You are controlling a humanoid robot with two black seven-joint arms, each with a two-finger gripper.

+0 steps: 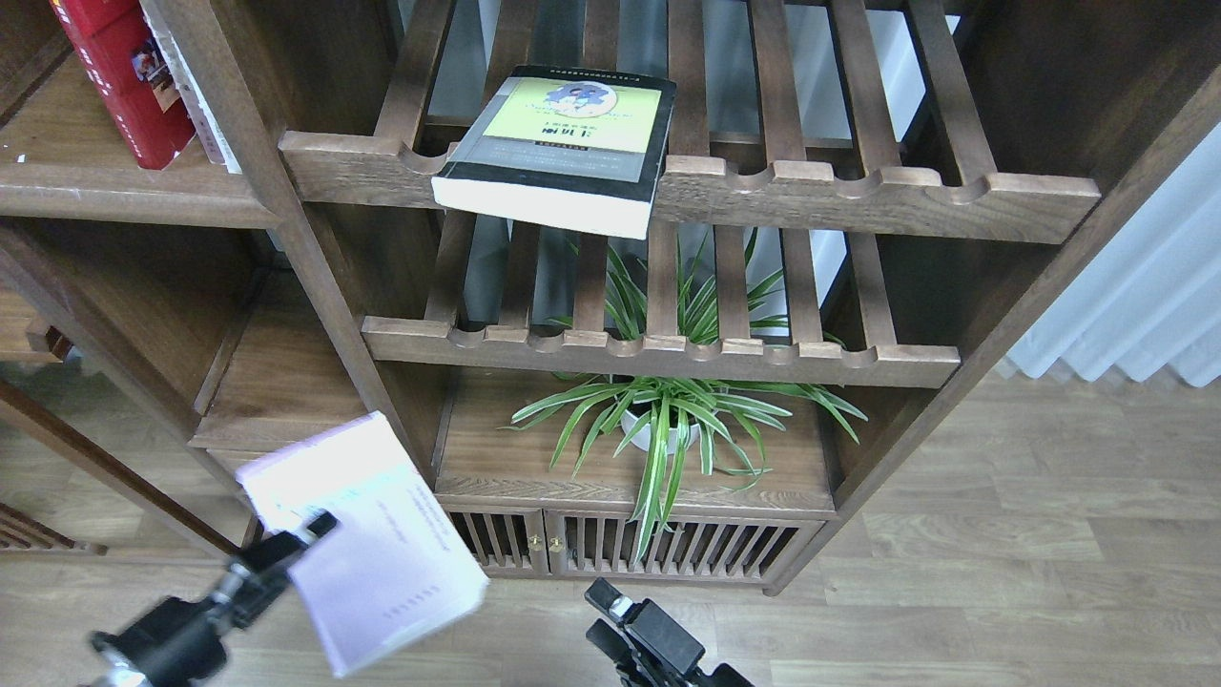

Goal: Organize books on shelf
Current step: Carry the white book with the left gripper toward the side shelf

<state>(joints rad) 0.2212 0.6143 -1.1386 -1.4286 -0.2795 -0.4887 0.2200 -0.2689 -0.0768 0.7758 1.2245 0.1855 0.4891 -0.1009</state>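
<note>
**Pale book held low on the left, three more sit on the shelving**

Dark wooden shelving fills the view, with pale wood flooring (1002, 572) below and a white curtain (1135, 296) at the right edge. Down at the bottom left, the left gripper (305, 534) has its fingers clamped on the near-left edge of the white book (372, 544), which hangs in the air, tilted, in front of the low drawer unit and blurred. No part of that book touches any shelf. Over at bottom centre, the right gripper (610, 606) sits apart from the book with nothing between its fingers; it is seen end-on and dark, so how wide its jaws stand cannot be told.

Up top, the black-and-green book (558, 143) lies flat on the upper slatted rack (858, 191), its near end poking out past the scalloped front rail. A second slatted rack (668, 353) runs beneath it. Below that, a spider plant (668, 420) in a white pot stands on the lower cabinet top, its leaves spilling over the slatted cabinet doors (534, 544).

At the far upper left, the solid plank shelf (114, 191) carries the red book (119, 81), standing and leaning, with a thin pale-spined volume (196, 100) pressed against its right side. The white book is well below that plank shelf and to its right.
</note>
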